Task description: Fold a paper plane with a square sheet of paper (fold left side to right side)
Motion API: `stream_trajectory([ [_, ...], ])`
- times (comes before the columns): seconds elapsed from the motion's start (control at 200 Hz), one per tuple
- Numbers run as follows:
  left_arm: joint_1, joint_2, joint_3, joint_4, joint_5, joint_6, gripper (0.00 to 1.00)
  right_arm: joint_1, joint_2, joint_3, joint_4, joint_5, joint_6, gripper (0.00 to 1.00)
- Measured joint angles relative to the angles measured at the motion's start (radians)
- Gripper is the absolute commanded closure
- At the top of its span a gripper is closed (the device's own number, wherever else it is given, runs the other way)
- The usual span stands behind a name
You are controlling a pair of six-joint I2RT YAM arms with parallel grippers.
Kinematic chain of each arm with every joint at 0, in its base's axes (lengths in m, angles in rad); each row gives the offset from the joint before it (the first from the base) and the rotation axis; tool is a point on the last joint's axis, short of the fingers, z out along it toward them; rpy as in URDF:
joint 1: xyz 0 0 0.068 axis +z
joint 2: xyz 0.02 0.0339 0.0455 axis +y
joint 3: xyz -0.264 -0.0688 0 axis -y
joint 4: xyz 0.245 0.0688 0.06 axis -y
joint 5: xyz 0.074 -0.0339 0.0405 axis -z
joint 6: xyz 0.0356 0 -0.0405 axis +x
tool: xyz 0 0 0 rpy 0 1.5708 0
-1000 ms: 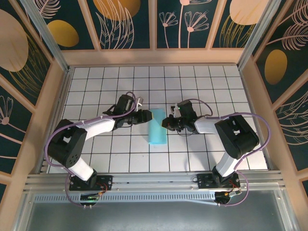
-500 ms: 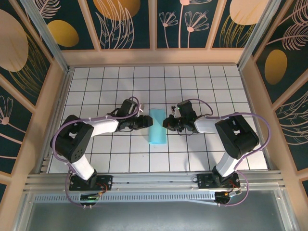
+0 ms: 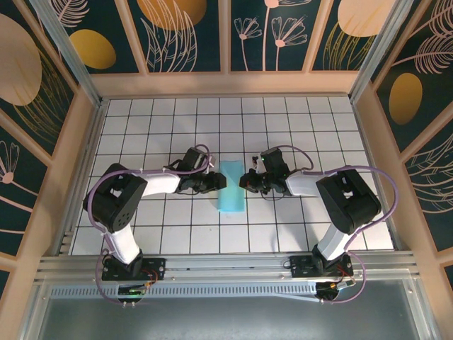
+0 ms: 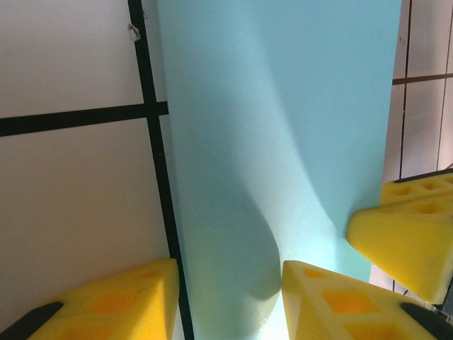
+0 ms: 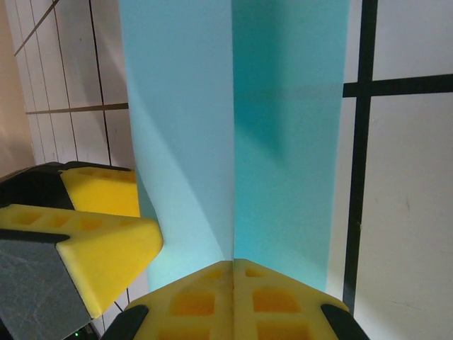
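The square sheet of paper (image 3: 231,187), folded into a narrow strip, lies at the middle of the white grid table (image 3: 163,127), flanked by the left gripper (image 3: 217,183), jaws partly apart astride its left edge, and the right gripper (image 3: 245,182), jaws closed together, apparently pressing its right edge.

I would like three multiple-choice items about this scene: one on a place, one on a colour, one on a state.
1. Where is the sheet of paper? A between the left gripper and the right gripper; B against the far wall; C under an arm's base.
2. Its colour? A yellow; B light teal-blue; C white.
3. The right gripper's jaws are: A wide apart; B shut together; C around a cup.
Key: A, the top view shows it between them; B, both wrist views show teal; B, its yellow fingers touch.
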Motion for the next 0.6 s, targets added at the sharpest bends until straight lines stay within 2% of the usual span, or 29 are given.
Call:
stream_trajectory([
  [0.06,-0.002,0.006,0.005,-0.004,-0.005,0.000,0.62,0.000,0.000,0.001,-0.006,0.000,0.000,1.00],
  [0.46,-0.009,0.016,0.029,-0.044,-0.029,0.001,0.63,0.000,-0.009,0.002,-0.055,0.031,-0.026,0.76],
  [0.601,-0.013,0.021,0.039,-0.059,-0.038,0.001,0.64,-0.004,-0.033,0.004,-0.091,0.051,-0.043,0.71],
])
